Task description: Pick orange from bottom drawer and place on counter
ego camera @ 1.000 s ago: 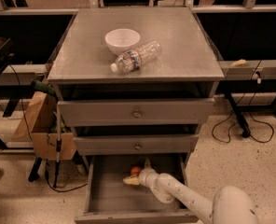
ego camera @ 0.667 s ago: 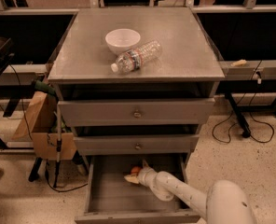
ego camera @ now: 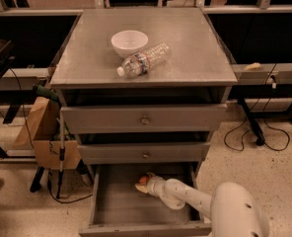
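The bottom drawer is pulled open below two shallower knobbed drawers. Near its back, just right of centre, lies the orange, only partly visible. My gripper reaches into the drawer from the lower right on a white arm, and its tip sits right at the orange, covering part of it. Above, the grey counter forms the cabinet's top.
A white bowl and a clear plastic water bottle lying on its side occupy the counter's left-centre. A cardboard box and a stick lean at the cabinet's left. Cables trail on the floor to the right.
The arm has pushed slightly further into the drawer, with the gripper staying at the orange. The orange has not visibly moved.
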Robot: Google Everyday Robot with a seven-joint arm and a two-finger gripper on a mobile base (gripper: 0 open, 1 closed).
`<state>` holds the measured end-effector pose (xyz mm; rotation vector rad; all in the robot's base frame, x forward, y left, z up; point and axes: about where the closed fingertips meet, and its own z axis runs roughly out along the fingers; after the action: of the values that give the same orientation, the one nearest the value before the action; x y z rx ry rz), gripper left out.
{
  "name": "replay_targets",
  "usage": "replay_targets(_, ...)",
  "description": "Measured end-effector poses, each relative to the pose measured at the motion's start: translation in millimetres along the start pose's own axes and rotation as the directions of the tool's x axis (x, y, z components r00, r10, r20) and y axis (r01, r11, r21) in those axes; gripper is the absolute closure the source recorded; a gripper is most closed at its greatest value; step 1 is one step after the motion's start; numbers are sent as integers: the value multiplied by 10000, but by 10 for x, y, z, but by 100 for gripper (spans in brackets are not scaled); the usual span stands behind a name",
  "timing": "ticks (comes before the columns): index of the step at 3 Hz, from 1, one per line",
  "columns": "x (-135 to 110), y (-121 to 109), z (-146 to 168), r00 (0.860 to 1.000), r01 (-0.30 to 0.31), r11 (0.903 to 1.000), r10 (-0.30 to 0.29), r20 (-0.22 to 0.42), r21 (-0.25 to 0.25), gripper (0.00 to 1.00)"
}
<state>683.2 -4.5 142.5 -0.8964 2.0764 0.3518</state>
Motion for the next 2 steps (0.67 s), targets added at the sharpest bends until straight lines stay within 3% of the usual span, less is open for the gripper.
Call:
replay_targets(1,75,38,-50,9985,113,9998,-121,-533,-152,97)
replay_targets(2,105,59,-61,9966,155,9994,-179,-807,-307,100)
